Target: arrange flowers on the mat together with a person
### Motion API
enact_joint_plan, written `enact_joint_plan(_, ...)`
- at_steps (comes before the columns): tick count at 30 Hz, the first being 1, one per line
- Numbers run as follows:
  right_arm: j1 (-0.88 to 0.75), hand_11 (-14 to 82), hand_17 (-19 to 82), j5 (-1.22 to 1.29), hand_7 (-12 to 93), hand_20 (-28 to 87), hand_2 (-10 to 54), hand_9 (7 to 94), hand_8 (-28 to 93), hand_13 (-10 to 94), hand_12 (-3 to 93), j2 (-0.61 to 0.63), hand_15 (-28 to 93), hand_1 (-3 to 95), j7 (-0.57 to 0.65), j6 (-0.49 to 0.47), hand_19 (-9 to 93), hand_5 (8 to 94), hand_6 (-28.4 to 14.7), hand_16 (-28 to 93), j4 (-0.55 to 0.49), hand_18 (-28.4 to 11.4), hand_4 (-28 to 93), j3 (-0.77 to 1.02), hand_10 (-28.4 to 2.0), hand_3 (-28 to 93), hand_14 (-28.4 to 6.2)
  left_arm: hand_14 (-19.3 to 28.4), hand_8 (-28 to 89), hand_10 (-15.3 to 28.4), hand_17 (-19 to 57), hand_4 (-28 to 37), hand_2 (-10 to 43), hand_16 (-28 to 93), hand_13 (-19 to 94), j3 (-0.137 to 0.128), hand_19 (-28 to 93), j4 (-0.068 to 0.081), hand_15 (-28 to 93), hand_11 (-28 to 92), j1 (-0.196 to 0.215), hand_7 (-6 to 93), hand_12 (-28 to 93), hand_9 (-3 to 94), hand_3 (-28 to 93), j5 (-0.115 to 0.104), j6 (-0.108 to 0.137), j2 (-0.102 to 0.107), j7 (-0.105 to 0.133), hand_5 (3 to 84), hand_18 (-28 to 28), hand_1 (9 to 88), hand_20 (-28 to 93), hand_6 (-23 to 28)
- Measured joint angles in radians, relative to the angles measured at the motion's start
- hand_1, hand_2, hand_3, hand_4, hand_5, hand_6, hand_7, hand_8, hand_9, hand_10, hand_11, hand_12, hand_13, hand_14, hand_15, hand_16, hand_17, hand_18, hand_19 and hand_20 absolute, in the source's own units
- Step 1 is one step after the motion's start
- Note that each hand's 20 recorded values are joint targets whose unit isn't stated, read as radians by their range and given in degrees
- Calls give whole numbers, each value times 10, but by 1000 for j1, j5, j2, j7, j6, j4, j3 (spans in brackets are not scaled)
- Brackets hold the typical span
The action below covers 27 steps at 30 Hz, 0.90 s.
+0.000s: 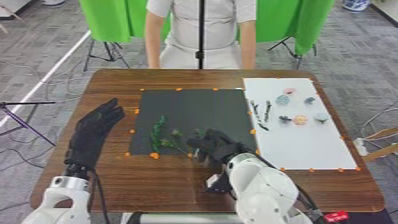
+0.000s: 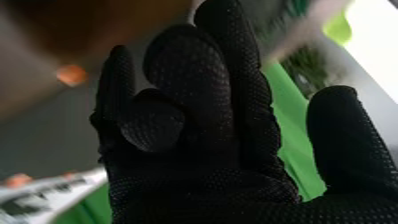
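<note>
1. Table: a brown wooden table [image 1: 346, 192] fills much of the head view, carrying two mats, dark and white.
2. Right hand: the black-gloved right hand [image 1: 216, 145] lies at the lower centre of the frame, over the lower right corner of the dark mat [image 1: 200, 107]. In the wrist view its fingers [image 2: 187, 65] are mostly curled toward the palm; the thumb [image 2: 348, 135] stands apart from them. No grasp is evident, though whether it touches the nearest stem cannot be told.
3. Left hand: the left hand [image 1: 93, 130] is at the left of the frame, beside the dark mat. Its fingers are nearly straight and hold nothing; contact with the table cannot be determined.
4. Green sprigs: a leafy sprig [image 1: 157, 132] lies upright in the frame on the dark mat's lower left part. A smaller sprig [image 1: 174, 142] lies between it and the right hand.
5. White mat: on the white mat [image 1: 311, 150], at the right of the frame, a peach flower [image 1: 300, 120] lies between a dark bloom [image 1: 285, 119] and a pale green one [image 1: 322, 118]. Dark twigs [image 1: 267, 111] lie near its left edge.
6. Farther up the white mat: a pale blue bloom [image 1: 282, 100], a grey-blue one [image 1: 309, 100] and, farthest, a pink flower [image 1: 289, 91].
</note>
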Motion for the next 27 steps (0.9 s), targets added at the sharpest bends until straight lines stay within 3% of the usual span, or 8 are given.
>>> enact_joint_plan(16,52,458,254,59,127,419,202,919,-111,675,307,-17,798,160,29,-66,652,858,-24,441,40,-226,-188,-11,-150,550,-206,160,-55,123,3,-193,-69,63,302,-1,27,0,79,110,-1,106,164,396,631,1,-5,-5,-2,411,128,271,159,33)
enact_joint_plan(27,91,473,256,-52,117,414,197,913,-109,672,311,-20,802,149,1,-114,650,837,-26,456,69,-224,-184,-64,-152,544,-208,160,-56,124,1,-191,-69,63,301,0,32,2,80,112,-4,111,163,396,633,2,-6,-5,-2,410,129,270,158,33)
